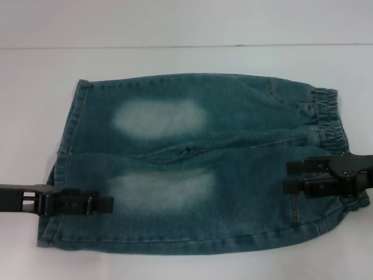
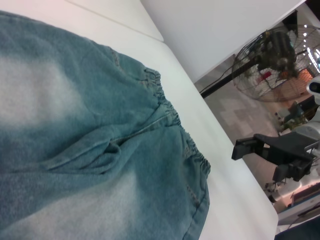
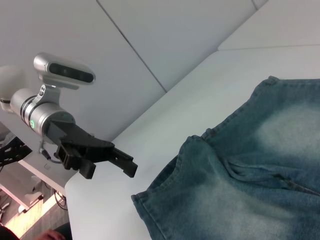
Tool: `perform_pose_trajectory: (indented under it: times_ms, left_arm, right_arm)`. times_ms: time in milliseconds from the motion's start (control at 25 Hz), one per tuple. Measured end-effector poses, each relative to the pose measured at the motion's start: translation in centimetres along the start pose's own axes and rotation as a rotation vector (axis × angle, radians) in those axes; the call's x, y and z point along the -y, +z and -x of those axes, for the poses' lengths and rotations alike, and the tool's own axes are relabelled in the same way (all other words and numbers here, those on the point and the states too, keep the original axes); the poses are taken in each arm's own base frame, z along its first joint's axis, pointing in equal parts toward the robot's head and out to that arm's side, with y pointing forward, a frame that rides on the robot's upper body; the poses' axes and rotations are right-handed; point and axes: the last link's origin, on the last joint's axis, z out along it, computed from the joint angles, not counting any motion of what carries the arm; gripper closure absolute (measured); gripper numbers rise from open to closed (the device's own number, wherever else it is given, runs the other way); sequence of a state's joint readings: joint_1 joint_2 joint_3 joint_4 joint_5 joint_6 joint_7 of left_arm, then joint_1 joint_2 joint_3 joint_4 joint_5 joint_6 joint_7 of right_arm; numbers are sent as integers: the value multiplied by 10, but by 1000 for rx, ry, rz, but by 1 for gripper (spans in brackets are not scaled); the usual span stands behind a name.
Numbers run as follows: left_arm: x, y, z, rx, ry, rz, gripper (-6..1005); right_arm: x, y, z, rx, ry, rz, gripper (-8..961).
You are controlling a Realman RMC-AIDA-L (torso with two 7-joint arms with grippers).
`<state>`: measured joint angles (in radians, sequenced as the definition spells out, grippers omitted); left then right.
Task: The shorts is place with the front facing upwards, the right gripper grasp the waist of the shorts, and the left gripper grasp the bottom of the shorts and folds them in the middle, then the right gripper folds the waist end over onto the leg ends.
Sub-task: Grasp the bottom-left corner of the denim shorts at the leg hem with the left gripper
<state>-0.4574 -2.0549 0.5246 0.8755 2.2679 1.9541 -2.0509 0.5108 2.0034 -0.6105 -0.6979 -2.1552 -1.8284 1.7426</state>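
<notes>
The shorts (image 1: 192, 163) lie flat on the white table (image 1: 186, 58), spread sideways in the head view: the waist (image 1: 329, 116) is at the robot's right, the leg ends (image 1: 58, 186) at its left. Two pale faded patches show on the thighs, one on each leg, and a small crease sits at the crotch between them.

The left gripper (image 1: 105, 204) reaches in from the left edge, over the nearer leg just past its hem. Its fingers look close together in the head view, but they are open and do not pinch any denim. In the right wrist view the same gripper (image 3: 125, 162) hangs above the table edge beside the hems, apart from the cloth.

The right gripper (image 1: 291, 177) comes in from the right, over the nearer part of the waist. Its two fingers stand apart, one above the other in the head view, so it is open. In the left wrist view it (image 2: 245, 147) hovers off the table's side, clear of the gathered band (image 2: 175, 125)
</notes>
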Motion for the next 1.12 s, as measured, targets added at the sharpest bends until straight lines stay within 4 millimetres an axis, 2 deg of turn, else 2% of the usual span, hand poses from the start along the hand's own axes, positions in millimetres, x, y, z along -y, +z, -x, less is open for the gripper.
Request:
perform_pose_trajectory:
  times_ms: [560, 720, 920, 1120]
  left_arm:
    - [-1, 1, 0, 20, -10, 20, 92]
    - [-3, -10, -5, 59, -23, -18, 92]
    - [5, -30, -4, 98, -67, -147, 93]
    - [15, -39, 2, 136, -107, -241, 93]
  right_arm:
    - [0, 0, 0, 0, 0, -2, 163]
    - [1, 1, 0, -4, -1, -7, 163]
    - [1, 2, 0, -6, -1, -9, 163]
    - [1, 3, 0, -6, -1, -8, 162]
